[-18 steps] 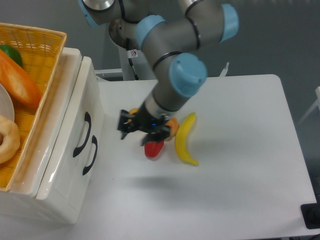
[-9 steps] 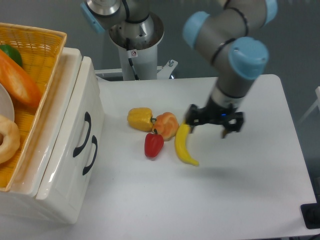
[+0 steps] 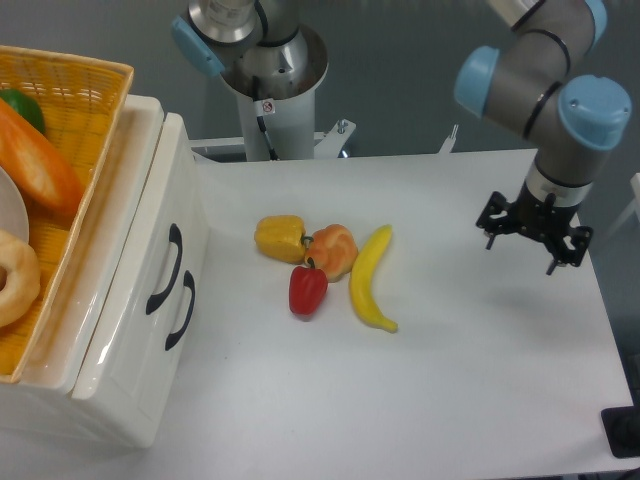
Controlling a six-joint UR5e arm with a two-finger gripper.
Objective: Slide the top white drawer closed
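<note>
Yellow pepper (image 3: pixel 279 238), bread roll, red pepper (image 3: pixel 308 289) and banana (image 3: pixel 371 279) cluster mid-table (image 3: pixel 470 400), none touching the cabinet. Top white drawer (image 3: pixel 150 250) at far left, handle facing right, looks flush with the lower drawer (image 3: pixel 160 340). Gripper (image 3: pixel 533 232) hovers far right, fingers apart, empty. Grey wall behind.

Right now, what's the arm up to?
The gripper hangs empty with fingers spread over the right side of the white table, far from the glossy white cabinet at the left. The top white drawer with the black curved handle looks flush with the lower one, so it appears closed. A yellow bell pepper, a bread roll, a red bell pepper and a yellow banana lie untouched mid-table. A yellow wicker basket sits on the cabinet.
</note>
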